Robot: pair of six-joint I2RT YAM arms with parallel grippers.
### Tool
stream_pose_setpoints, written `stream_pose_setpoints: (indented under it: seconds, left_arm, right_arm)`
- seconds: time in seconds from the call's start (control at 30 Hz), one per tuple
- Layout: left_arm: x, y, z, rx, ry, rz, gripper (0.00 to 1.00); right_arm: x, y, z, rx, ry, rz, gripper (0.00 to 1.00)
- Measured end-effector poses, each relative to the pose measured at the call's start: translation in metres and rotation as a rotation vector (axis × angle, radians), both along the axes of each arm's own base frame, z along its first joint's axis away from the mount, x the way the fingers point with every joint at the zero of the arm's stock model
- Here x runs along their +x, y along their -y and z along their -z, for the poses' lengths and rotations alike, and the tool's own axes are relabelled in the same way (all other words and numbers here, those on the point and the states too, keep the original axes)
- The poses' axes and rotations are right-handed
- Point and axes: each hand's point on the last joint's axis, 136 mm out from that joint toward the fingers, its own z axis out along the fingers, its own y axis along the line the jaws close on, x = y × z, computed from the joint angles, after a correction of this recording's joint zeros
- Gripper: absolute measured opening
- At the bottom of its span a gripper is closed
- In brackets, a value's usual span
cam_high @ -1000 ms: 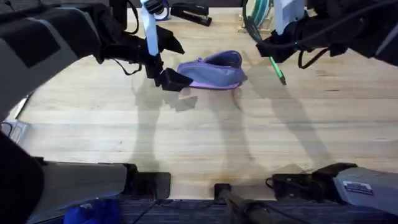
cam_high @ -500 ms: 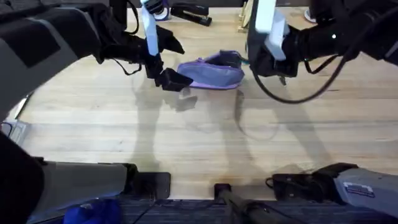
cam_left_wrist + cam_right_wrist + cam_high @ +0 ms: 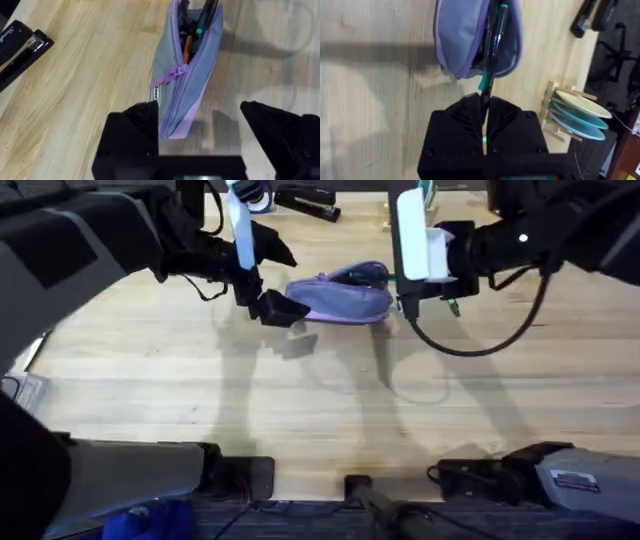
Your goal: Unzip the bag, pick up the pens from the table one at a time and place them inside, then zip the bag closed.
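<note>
Writing is scarce here: we see a small white tag [image 3: 155, 93] sewn on the bag [image 3: 342, 293] near the zipper pull [image 3: 169, 77], its dark letters too small for us to read; a white sticker [image 3: 576, 481] on the right arm's base also carries print we cannot make out. The lavender bag lies toward the far edge of the table [image 3: 300, 390], about midway between its left and right edges; its zipper is open along most of its length, and through the gap the left wrist view shows us dark and teal-tipped pens [image 3: 192, 27] with something orange among them, their lower parts hidden in the pouch. The left gripper [image 3: 272, 307] sits at the bag's left end, fingers spread wide; one finger [image 3: 132, 135] lies close against the fabric near the tag and the other stands clear of the bag, and nothing is pinched. The right gripper [image 3: 485, 107] is at the bag's right end, fingers closed on a black pen [image 3: 490, 55] with teal trim; the pen's far end reaches into the open mouth, and its middle is hidden between the fingers. A black stapler [image 3: 20, 47] lies near the far edge, cut off by the frame; a rack of teal plates [image 3: 580, 112] stands at the far right.
</note>
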Motion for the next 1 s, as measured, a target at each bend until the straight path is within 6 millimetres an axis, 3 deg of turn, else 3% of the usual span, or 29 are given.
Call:
stream_pose_setpoints:
  seconds: [0.17,0.43,0.67,1.0]
  left_arm:
    - [0.0,0.0,0.0,0.0,0.0,0.0,0.993]
    - [0.0,0.0,0.0,0.0,0.0,0.0,0.993]
    - [0.0,0.0,0.0,0.0,0.0,0.0,0.993]
    - [0.0,0.0,0.0,0.0,0.0,0.0,0.993]
  right_arm:
    - [0.004,-0.001,0.015,-0.028,-0.02,-0.032,0.031]
    - [0.019,-0.006,0.017,-0.024,0.027,-0.049,0.031]
    - [0.02,-0.009,0.04,-0.042,-0.025,-0.062,0.031]
    - [0.017,-0.043,0.047,-0.039,-0.003,-0.153,0.032]
